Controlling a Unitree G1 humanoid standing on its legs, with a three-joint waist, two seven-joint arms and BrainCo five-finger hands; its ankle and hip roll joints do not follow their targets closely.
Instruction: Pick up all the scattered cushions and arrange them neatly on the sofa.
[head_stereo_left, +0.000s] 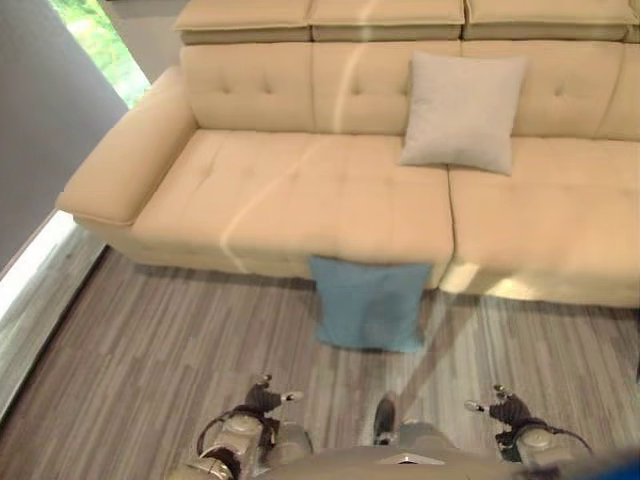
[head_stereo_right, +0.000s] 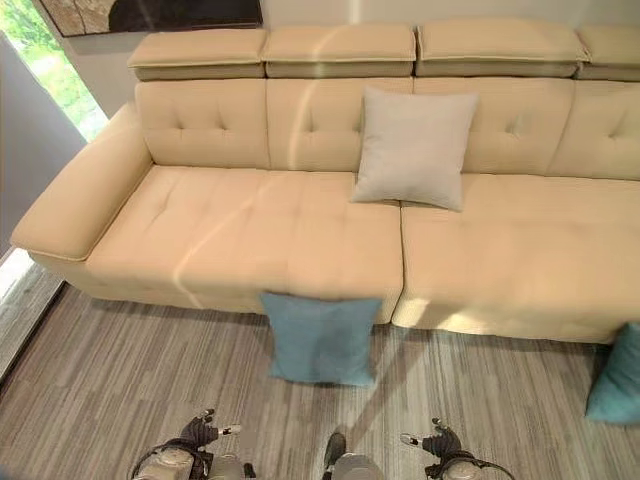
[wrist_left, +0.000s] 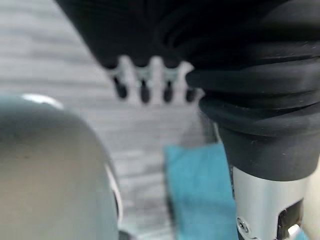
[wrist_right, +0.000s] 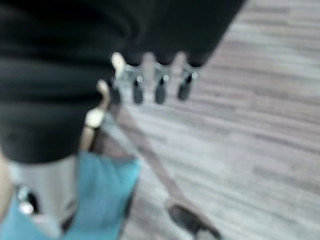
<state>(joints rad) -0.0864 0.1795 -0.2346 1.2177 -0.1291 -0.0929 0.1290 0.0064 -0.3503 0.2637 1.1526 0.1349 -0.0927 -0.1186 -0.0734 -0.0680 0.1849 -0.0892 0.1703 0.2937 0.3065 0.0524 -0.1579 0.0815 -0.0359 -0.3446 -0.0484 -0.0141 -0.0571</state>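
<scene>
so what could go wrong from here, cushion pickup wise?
1. The blue cushion stands on the floor leaning against the sofa front; a one-sided grab could tip it flat or push it against the base.
2. A second teal cushion sits at the far right edge of the right eye view and could easily be missed.
3. The grey cushion leans on the backrest; placing others close beside it may knock it over.
Both the left hand and right hand are low, open and empty.

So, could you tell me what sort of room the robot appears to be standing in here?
Most likely a living room: a long beige tufted sofa with a grey cushion on it, wood-look plank flooring, a blue cushion leaning against the sofa front, and a window beside it.
</scene>
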